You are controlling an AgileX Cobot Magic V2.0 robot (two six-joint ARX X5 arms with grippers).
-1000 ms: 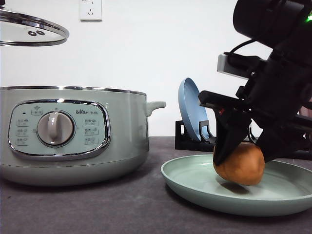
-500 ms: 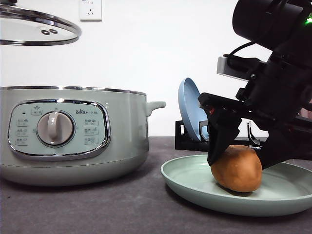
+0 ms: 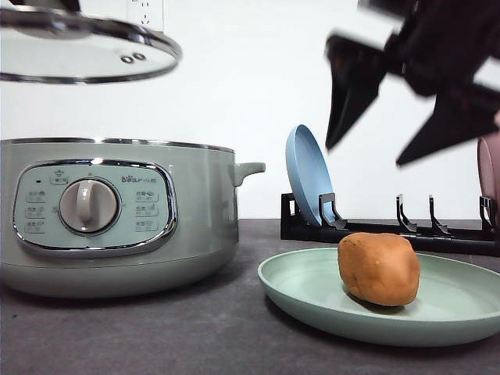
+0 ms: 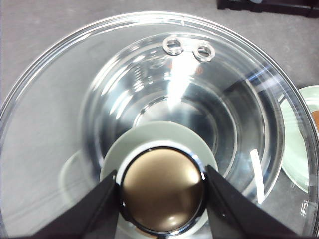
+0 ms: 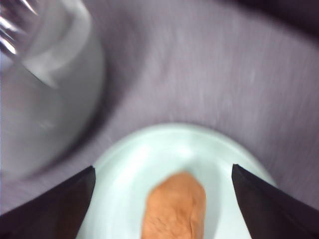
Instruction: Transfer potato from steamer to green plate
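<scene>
The orange-brown potato (image 3: 379,268) lies on the pale green plate (image 3: 312,293), right of the sage-green steamer (image 3: 117,219). My right gripper (image 3: 367,154) hangs open well above the potato, blurred, holding nothing. In the right wrist view the potato (image 5: 174,209) rests on the plate (image 5: 139,164) below the spread right gripper (image 5: 163,168). My left gripper (image 4: 160,172) is shut on the knob (image 4: 162,191) of the glass lid (image 3: 86,51), which it holds in the air over the steamer.
A black dish rack (image 3: 391,230) stands behind the green plate with a blue plate (image 3: 306,183) upright in it. A pink plate (image 3: 491,176) shows at the right edge. The table is dark grey, backed by a white wall.
My right gripper let go of the potato, opened and rose clear, leaving it on the green plate. The lid in my left gripper drifted right over the steamer.
</scene>
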